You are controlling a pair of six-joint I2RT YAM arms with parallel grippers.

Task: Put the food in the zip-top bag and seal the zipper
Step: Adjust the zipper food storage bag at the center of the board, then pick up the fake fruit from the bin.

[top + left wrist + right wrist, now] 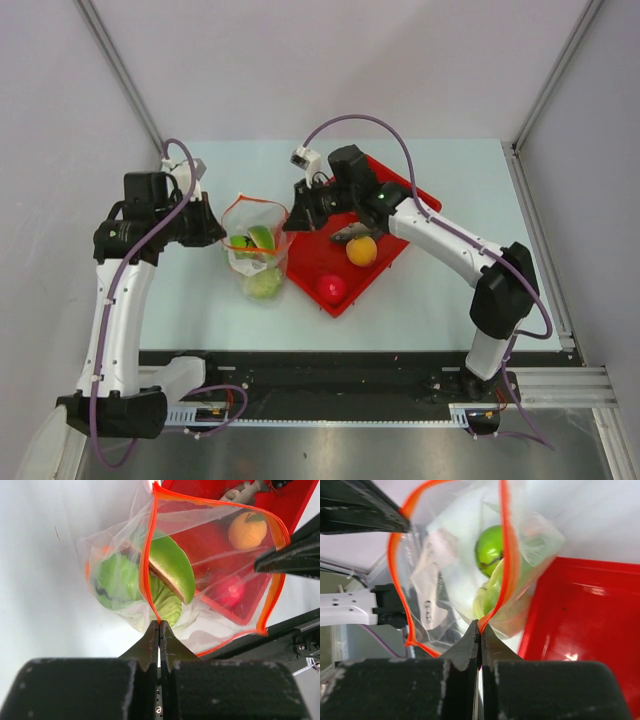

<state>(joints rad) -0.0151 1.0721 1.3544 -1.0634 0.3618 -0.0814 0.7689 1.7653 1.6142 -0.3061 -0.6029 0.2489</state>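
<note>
The zip-top bag (255, 250) is clear with a thin orange-red zipper (150, 570), and a white label (432, 580) with small dark print shows through the film. Inside it there are a pale green cabbage (167, 607), a bright green melon (112, 580) with dark stripes, and a slice (172, 567) with green rind and tan flesh. The tray (308, 262) is red and carries an orange (362, 250), a red tomato (331, 288) and a grey fish (350, 233); the tabletop (440, 310) is pale blue-white, the left pincer (159, 625) and the right pincer (480, 626) are black, and the cable (370, 119) is purple.
</note>
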